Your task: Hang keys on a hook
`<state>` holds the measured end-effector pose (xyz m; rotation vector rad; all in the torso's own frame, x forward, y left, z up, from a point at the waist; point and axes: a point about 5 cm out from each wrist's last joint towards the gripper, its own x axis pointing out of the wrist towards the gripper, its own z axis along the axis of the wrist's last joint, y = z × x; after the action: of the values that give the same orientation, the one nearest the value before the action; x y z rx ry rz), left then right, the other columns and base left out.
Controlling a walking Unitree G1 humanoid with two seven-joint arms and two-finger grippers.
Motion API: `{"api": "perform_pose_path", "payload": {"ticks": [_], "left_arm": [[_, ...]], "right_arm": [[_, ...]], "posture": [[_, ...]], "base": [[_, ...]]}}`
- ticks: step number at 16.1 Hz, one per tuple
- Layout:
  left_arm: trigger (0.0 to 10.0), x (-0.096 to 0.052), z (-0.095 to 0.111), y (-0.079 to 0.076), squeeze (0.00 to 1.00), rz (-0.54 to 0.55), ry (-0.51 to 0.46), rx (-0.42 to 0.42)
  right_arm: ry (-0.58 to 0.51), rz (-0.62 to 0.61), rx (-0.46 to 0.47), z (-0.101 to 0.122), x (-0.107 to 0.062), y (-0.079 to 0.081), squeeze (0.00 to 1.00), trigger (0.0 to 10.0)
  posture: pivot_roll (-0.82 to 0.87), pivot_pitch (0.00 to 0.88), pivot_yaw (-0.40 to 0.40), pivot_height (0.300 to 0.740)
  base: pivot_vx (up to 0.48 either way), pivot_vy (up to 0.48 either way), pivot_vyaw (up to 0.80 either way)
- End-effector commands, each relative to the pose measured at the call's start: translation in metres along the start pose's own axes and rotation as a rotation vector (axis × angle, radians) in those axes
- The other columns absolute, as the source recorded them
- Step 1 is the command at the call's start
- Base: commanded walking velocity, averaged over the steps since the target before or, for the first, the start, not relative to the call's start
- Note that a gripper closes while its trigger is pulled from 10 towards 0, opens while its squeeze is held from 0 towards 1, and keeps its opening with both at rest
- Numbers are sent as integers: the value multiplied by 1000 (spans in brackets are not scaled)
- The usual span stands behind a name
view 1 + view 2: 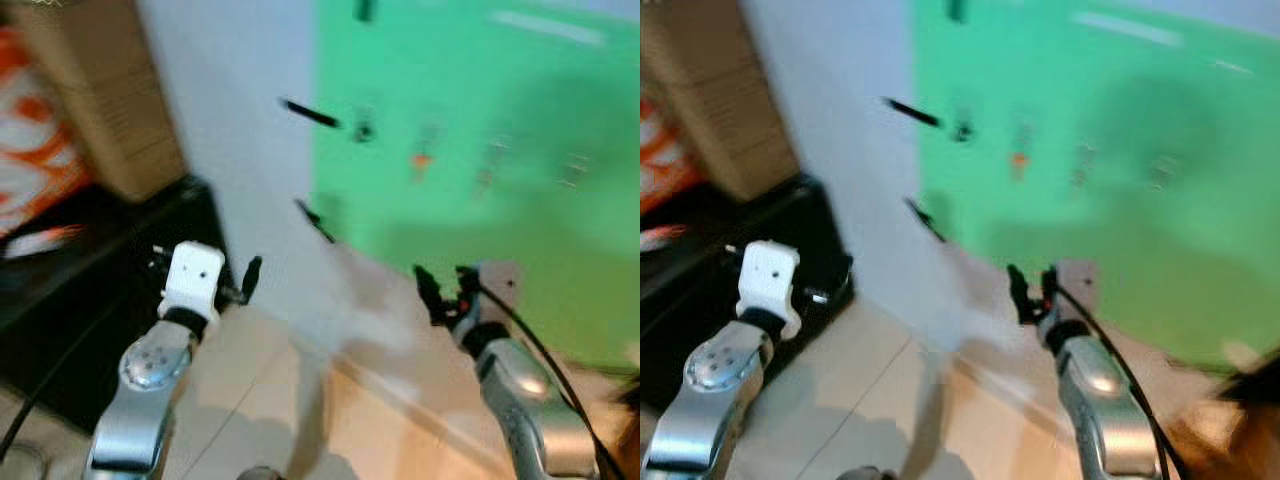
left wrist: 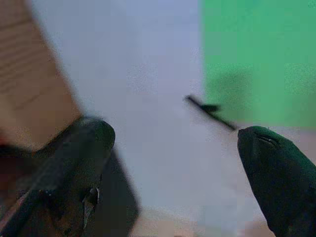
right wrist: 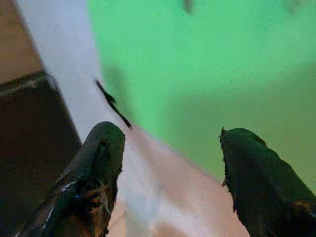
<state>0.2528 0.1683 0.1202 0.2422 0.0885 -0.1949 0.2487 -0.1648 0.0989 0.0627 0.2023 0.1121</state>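
While the head views are blurred, both arms can be made out raised in front of a green wall panel (image 1: 500,120) that adjoins a pale wall (image 1: 240,120). The left gripper (image 2: 173,163) has its fingers spread wide with nothing between them, and the right gripper (image 3: 170,168) is likewise spread and empty. Small items (image 1: 422,158) hang in a row on the green panel; blur prevents telling which are hooks and which, if any, are keys. Two dark strips of tape lie flat near the edge where the pale wall meets the panel. A cardboard box (image 1: 100,90) stands above a black cabinet (image 1: 120,300) on the robot's left. No keys can be identified in either gripper or on any surface, so the task appears to be at its approach stage. As a judgement, keys are light, rigid metal, slippery on smooth faces, and apt to swing on their ring; pinching the ring or the key bow flat between the fingers should leave the loop free for a hook.
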Motion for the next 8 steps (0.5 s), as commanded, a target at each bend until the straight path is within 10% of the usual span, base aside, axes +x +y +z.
{"api": "perform_pose_path", "payload": {"ticks": [1, 5, 8], "left_arm": [[10000, 1, 0, -5, 0, -5, -3, 9], [10000, 3, 0, -1, 0, -5, -7, 18], [10000, 5, 1, 1, 0, 9, -16, 10]], "right_arm": [[-16, -41, 2, -2, 1, -8, 1000, 10000], [-15, -54, 104, -3, 3, -7, 1000, 10000], [-59, 20, -2, 1, 8, -1, 1000, 10000]], "posture": [[-49, 0, 10, 740], [-44, 0, 9, 740], [-50, 0, 6, 740]], "base": [[0, 0, 800], [0, 0, 581], [0, 0, 0]]}}
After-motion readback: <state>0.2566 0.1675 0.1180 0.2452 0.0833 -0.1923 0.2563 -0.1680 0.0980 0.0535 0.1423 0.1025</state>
